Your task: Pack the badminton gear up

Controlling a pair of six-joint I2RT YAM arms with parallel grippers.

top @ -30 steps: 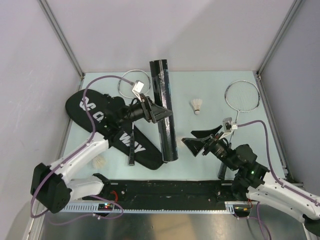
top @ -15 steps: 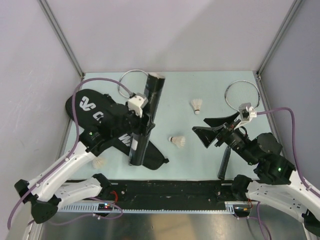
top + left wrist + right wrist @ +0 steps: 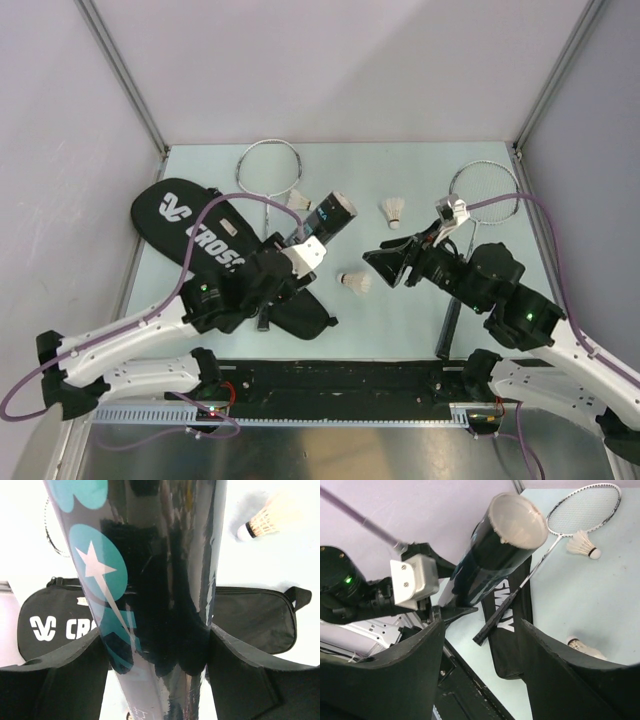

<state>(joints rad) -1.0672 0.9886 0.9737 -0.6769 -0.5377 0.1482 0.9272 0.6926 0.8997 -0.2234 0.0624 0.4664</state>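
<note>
My left gripper [image 3: 297,244] is shut on the long black tube [image 3: 330,215] and holds it off the table, tilted, with its open end toward the right. In the left wrist view the tube [image 3: 150,580] fills the space between my fingers [image 3: 65,680]. My right gripper [image 3: 395,263] is open and empty, facing the tube mouth [image 3: 517,522]. The black white-lettered racket bag [image 3: 195,235] lies at the left under my left arm. One racket [image 3: 270,165] lies across it, the other [image 3: 485,190] at the far right. Four shuttlecocks [image 3: 353,282] lie on the table.
Grey walls with metal corner posts [image 3: 120,70] close the table at the back and sides. A black rail [image 3: 340,385] runs along the near edge between the arm bases. The right racket's handle [image 3: 450,325] lies under my right arm.
My left arm has swung the tube from nearly level to a steeper tilt pointing up and to the right. My right gripper has risen a little.
</note>
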